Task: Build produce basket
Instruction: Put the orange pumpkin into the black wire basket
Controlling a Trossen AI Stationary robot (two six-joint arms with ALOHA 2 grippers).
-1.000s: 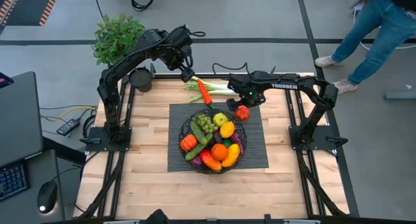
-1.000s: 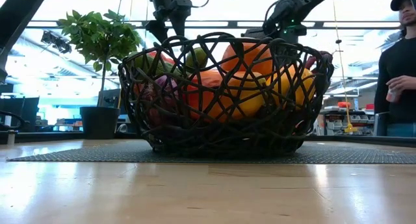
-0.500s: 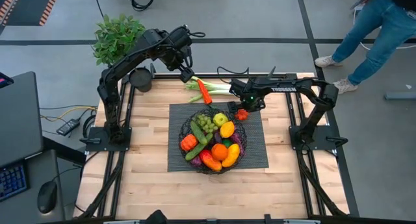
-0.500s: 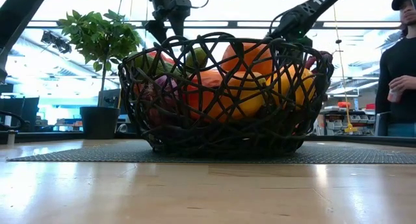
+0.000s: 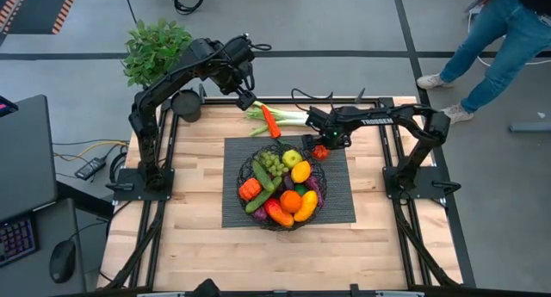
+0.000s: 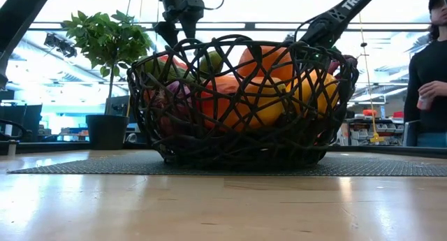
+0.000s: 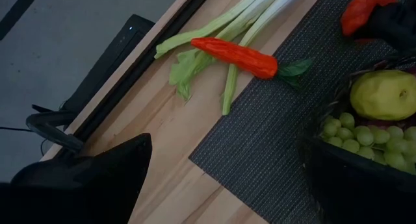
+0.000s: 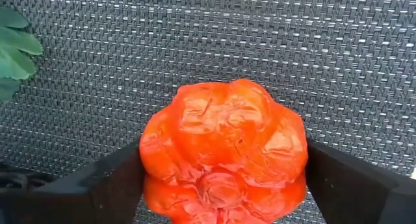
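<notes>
The black wire basket (image 5: 280,189) stands on a dark woven mat (image 5: 337,202), filled with toy produce: grapes, a lemon, an orange, peppers, a cucumber. A red tomato (image 5: 320,151) sits on the mat just beyond the basket's far right rim. My right gripper (image 5: 323,148) is down on it and starting to close on it. A leek (image 5: 288,116) and a long red pepper (image 5: 270,122) lie at the mat's far edge. My left gripper (image 5: 245,97) hovers open and empty above them, to their left. My right gripper straddles the tomato's two opposite sides (image 8: 153,156) with its two fingers (image 8: 110,185), slanting down from the table's far right. The tomato (image 8: 224,146) rests on the mat.
A potted green plant (image 5: 155,52) stands at the table's far left corner. The basket's rim (image 6: 241,42) is close beside the tomato. A person (image 5: 499,47) stands on the floor beyond the table's far right.
My right gripper has gone down and toward the table's near edge onto the tomato, which has stayed in place on the mat.
</notes>
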